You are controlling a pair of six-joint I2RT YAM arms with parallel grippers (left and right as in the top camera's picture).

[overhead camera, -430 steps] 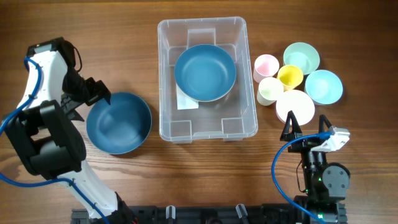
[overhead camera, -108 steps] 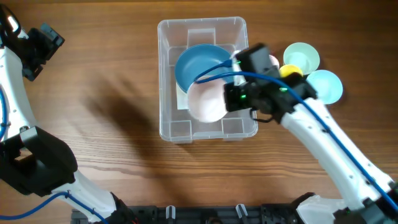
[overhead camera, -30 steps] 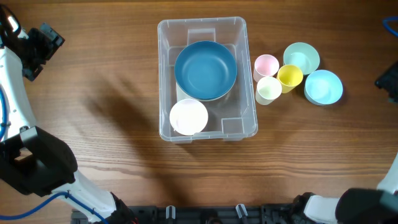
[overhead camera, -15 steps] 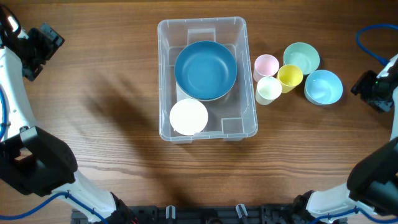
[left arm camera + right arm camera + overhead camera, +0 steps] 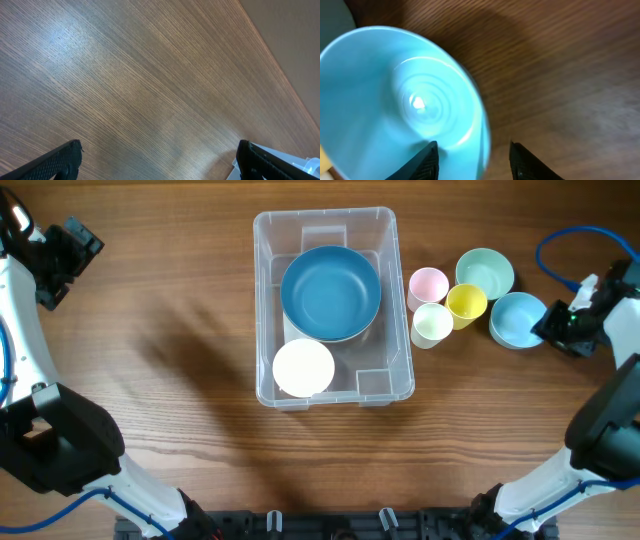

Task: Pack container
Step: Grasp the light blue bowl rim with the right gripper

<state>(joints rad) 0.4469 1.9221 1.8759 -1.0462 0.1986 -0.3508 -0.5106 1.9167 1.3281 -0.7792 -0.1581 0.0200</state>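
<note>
Straddling the pale blue bowl's [image 5: 395, 100] rim near the tabletop's [image 5: 180, 330] right edge, the right pincer [image 5: 472, 150] stands apart, seemingly ready to pinch it. The container [image 5: 325, 216] sits mid-tabletop, holding a dark blue bowl [image 5: 330, 295] and a white bowl [image 5: 303, 368]; the left pincer [image 5: 159, 155] gapes wide, parked far left.

Right wrist view: light blue bowl [image 5: 395, 100] cut by left and bottom edges; near rim blurred. Overhead: container [image 5: 398, 310] floor largely hidden under dark blue bowl [image 5: 330, 292] and white bowl [image 5: 303, 367].
</note>
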